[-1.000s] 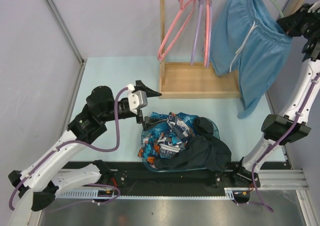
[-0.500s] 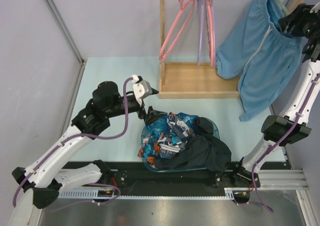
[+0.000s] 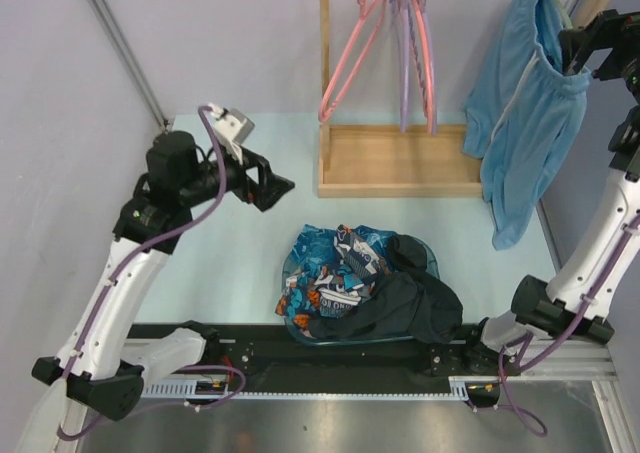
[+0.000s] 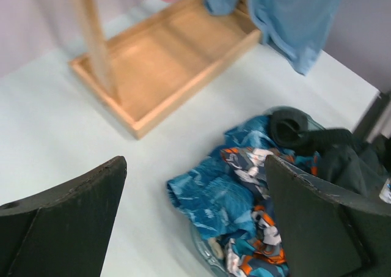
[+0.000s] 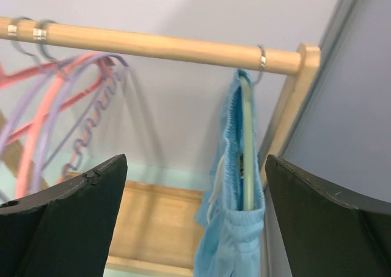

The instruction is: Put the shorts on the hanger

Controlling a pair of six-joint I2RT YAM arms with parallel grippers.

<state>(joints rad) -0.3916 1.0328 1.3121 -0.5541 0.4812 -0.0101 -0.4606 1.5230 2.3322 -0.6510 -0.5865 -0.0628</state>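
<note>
The light blue shorts (image 3: pixel 525 103) hang by their waistband over the pale green hanger (image 5: pixel 247 142). The hanger's metal hook sits on the wooden rail (image 5: pixel 153 44) beside the right post. A white drawstring dangles down their front. My right gripper (image 3: pixel 592 45) is open just to the right of the waistband, with nothing clamped between its fingers. In the right wrist view the shorts (image 5: pixel 235 240) hang free ahead of the right gripper (image 5: pixel 195 167). My left gripper (image 3: pixel 275 185) is open and empty, raised over the table left of the rack. The left wrist view shows the shorts' hem (image 4: pixel 293 14).
Pink and purple hangers (image 3: pixel 405 43) hang on the rail's left half. The rack's wooden base tray (image 3: pixel 400 163) stands on the table. A clear basket (image 3: pixel 432 258) near the front holds a blue-and-orange patterned garment (image 3: pixel 335 268) and a black garment (image 3: pixel 420 298).
My right gripper has opened and let go, and the shorts on their hanger have swung right to hang from the rail. My left arm has drawn back left from the basket.
</note>
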